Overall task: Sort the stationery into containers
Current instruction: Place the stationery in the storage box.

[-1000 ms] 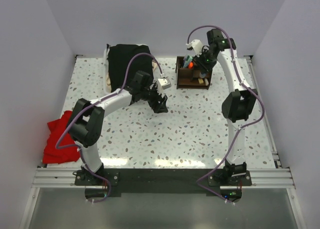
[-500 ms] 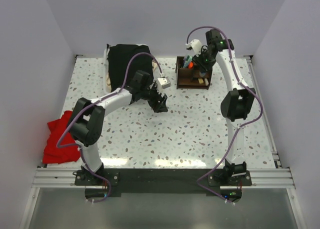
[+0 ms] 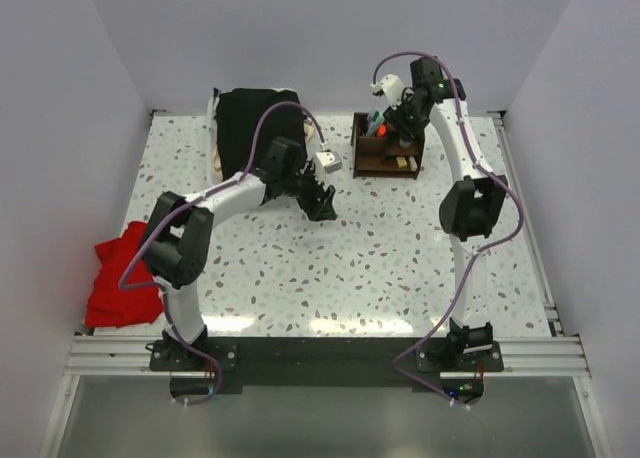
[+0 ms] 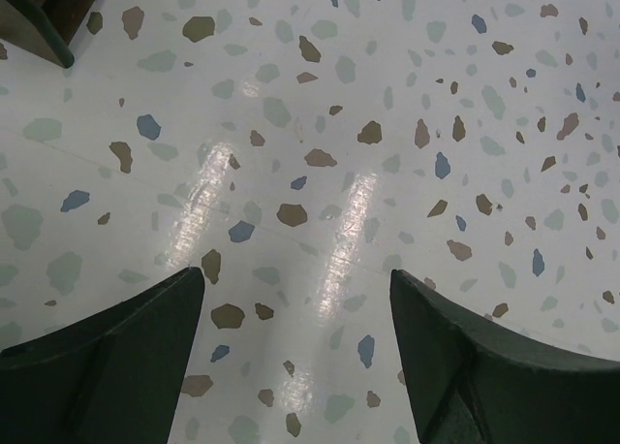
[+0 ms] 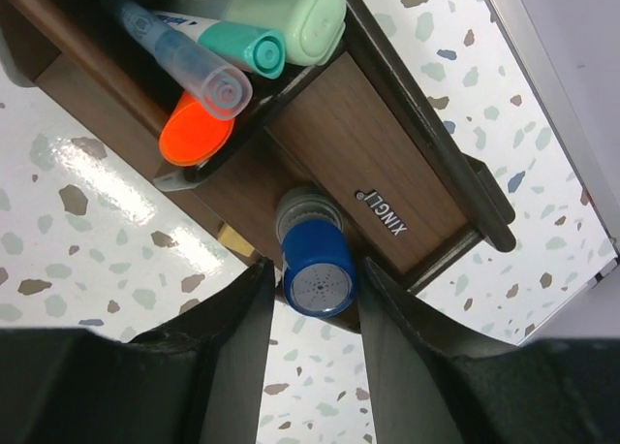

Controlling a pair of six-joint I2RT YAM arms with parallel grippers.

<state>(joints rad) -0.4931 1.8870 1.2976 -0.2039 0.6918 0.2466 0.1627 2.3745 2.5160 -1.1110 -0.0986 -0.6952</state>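
Item under handling: blue cylinder [image 5: 318,269], seen end-on, standing upright in a narrow compartment of the wooden organiser [image 5: 358,134]. Judged light, rigid and smooth-barrelled, so liable to slip; best held across the barrel just below the cap. Right gripper [image 5: 317,281]: jaws flank the cylinder closely, but whether they clamp it or stand just clear cannot be told. Adjacent compartment holds an orange-capped marker [image 5: 194,134], pale green pen [image 5: 291,17], teal-capped pen [image 5: 254,48] and clear-capped pen [image 5: 194,66]. Left gripper [image 4: 295,274]: jaws wide apart, empty, above the table [image 4: 387,76].
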